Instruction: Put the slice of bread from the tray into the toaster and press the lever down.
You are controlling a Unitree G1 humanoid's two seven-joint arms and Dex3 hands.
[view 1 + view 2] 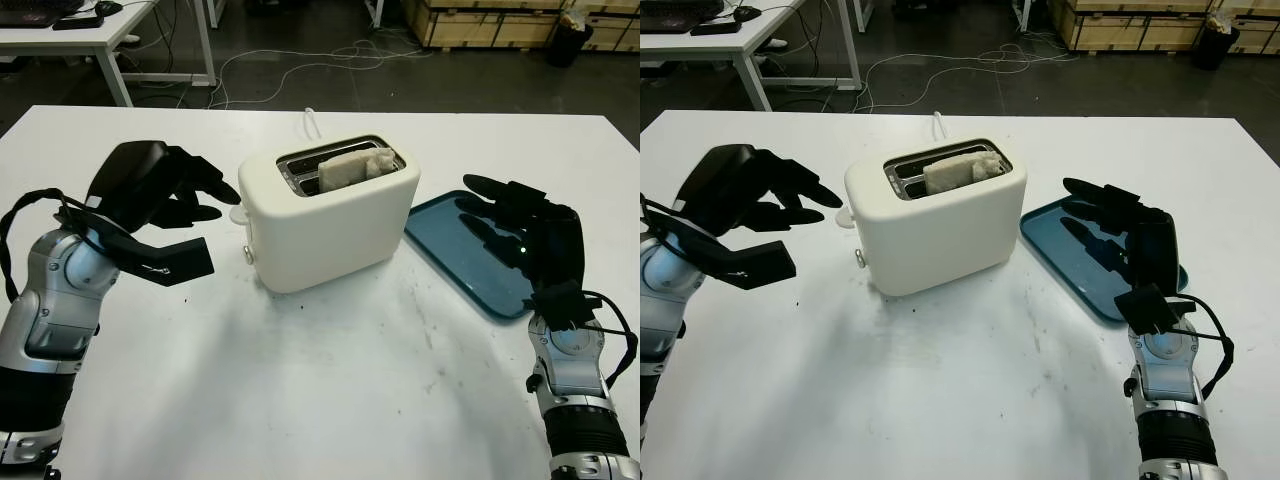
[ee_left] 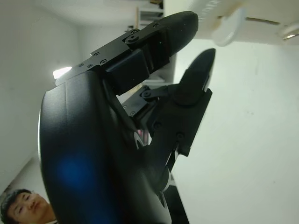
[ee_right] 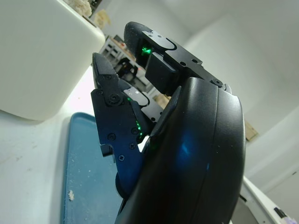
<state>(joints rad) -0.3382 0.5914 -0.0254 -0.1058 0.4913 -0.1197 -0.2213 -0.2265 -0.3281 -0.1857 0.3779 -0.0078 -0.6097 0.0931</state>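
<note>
The cream toaster (image 1: 330, 215) stands in the middle of the white table. A pale bread slice (image 1: 350, 166) sits in its front slot, its top sticking out. The toaster's round lever knob (image 1: 238, 214) is on its left end, high up. My left hand (image 1: 205, 195) hovers just left of the toaster with its fingertips close above the knob, open. The knob (image 2: 227, 28) also shows past my left fingers (image 2: 163, 37). My right hand (image 1: 505, 215) is open over the dark teal tray (image 1: 455, 255), which lies right of the toaster.
The toaster's white cord (image 1: 310, 122) runs off the table's far edge. Another white desk (image 1: 80, 35) and cables on the dark floor lie beyond. Crumbs (image 3: 71, 194) lie on the tray. A person (image 2: 23, 205) shows at the edge of the left wrist view.
</note>
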